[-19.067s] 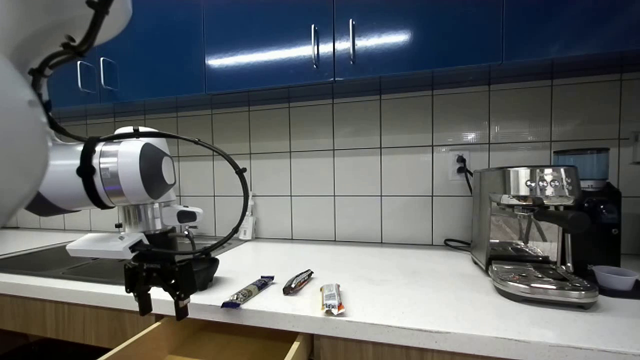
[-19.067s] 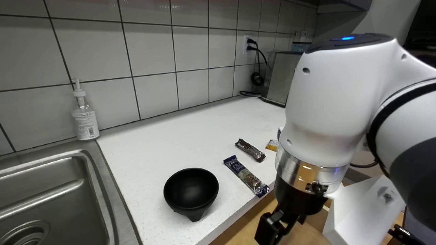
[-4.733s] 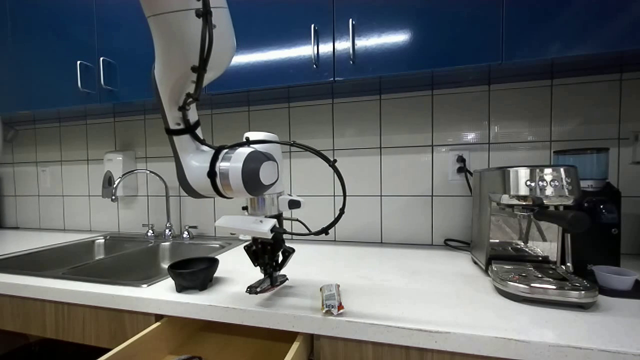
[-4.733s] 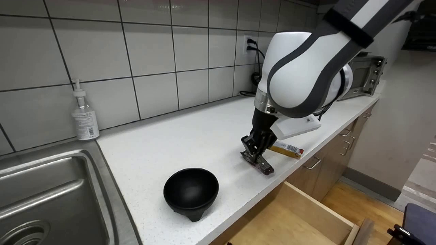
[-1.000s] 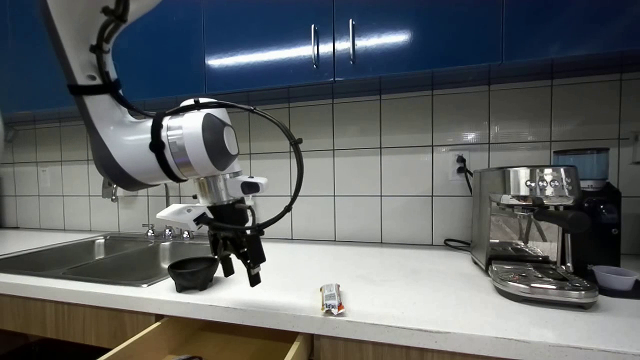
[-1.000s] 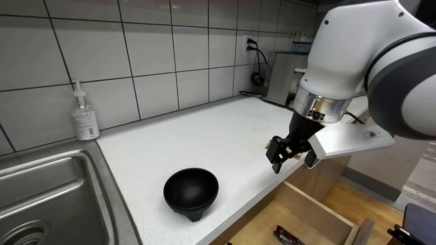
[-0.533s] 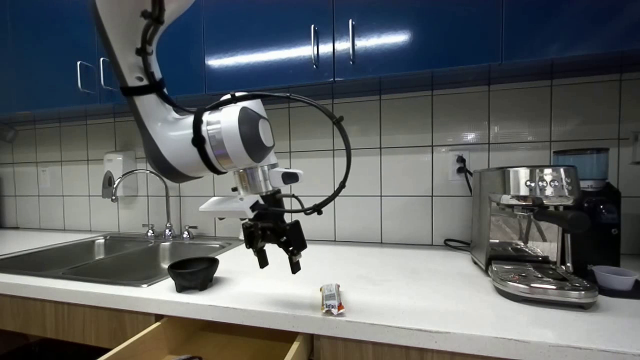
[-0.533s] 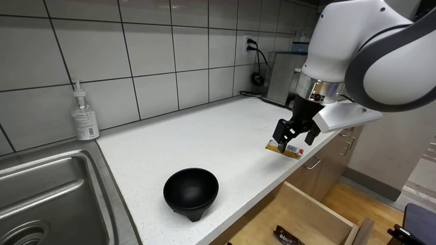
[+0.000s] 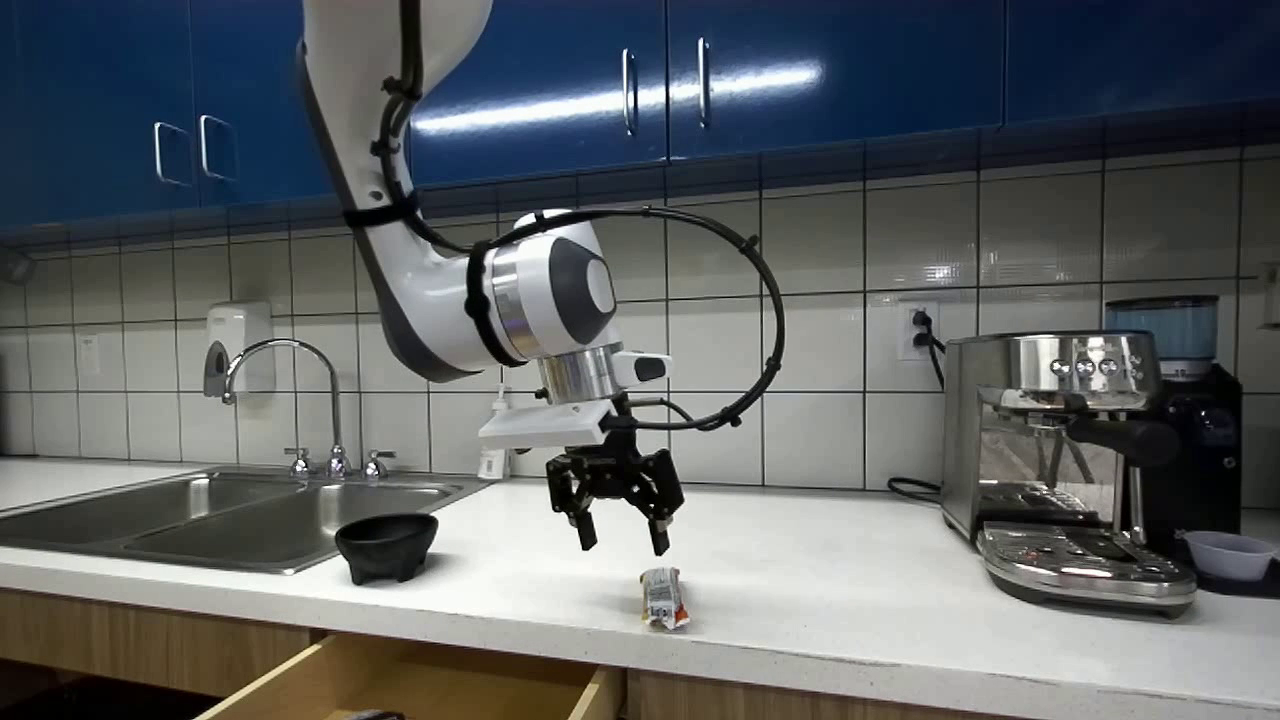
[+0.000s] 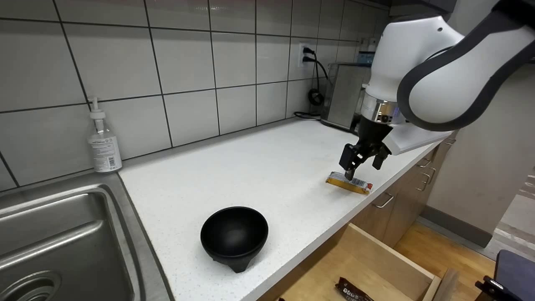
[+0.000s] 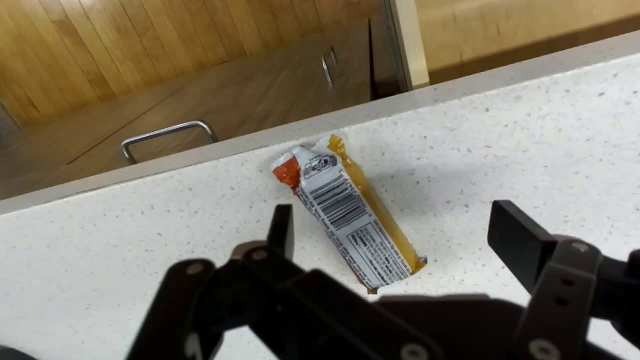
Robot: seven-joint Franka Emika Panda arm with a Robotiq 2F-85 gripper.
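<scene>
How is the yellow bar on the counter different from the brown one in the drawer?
The yellow bar lies on the counter, near the open gripper; the brown bar lies in the open drawer. The yellow bar shows a barcode; the brown bar shows pale lettering. Both are wrapped.

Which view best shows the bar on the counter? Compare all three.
The wrist view: the bar appears largest, barcode clear. Both exterior views show it smaller; in an exterior view, a fingertip covers part of it.

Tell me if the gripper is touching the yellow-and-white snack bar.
Apart: in an exterior view, the open gripper hangs above the snack bar, a strip of countertop showing between them.
</scene>
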